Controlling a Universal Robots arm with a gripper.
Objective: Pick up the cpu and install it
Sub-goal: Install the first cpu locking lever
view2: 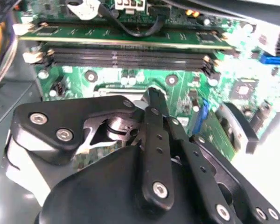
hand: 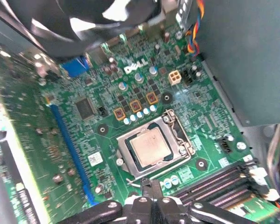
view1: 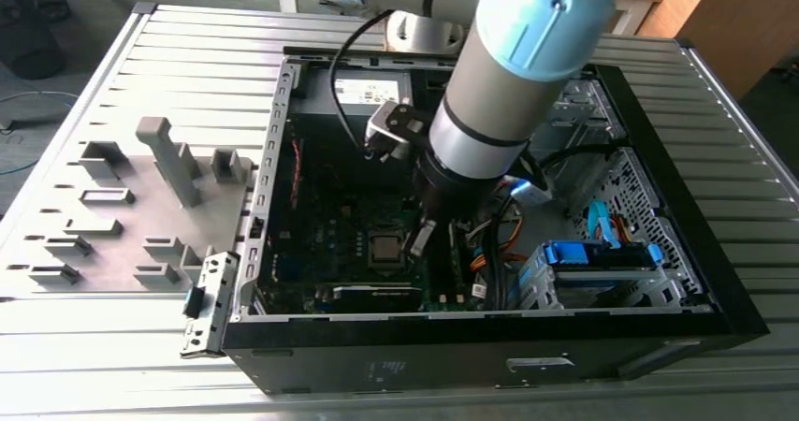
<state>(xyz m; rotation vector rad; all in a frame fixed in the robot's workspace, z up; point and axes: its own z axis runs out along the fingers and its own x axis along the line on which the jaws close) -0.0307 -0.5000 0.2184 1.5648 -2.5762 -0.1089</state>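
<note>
socket (view2: 130, 91): plainly visible beside gripper | arm (view1: 525, 56): cut off at frame edge

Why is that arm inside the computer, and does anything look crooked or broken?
Nothing stands out. The cpu lies flat and square inside its socket frame on the green board. The gripper hangs just beside it, holding nothing. No damage shows.

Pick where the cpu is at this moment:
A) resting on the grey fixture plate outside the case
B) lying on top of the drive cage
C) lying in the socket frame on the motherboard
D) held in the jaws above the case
C: in the first wrist view the cpu lies flat inside the socket frame on the motherboard, with the gripper just beside the socket.
</note>
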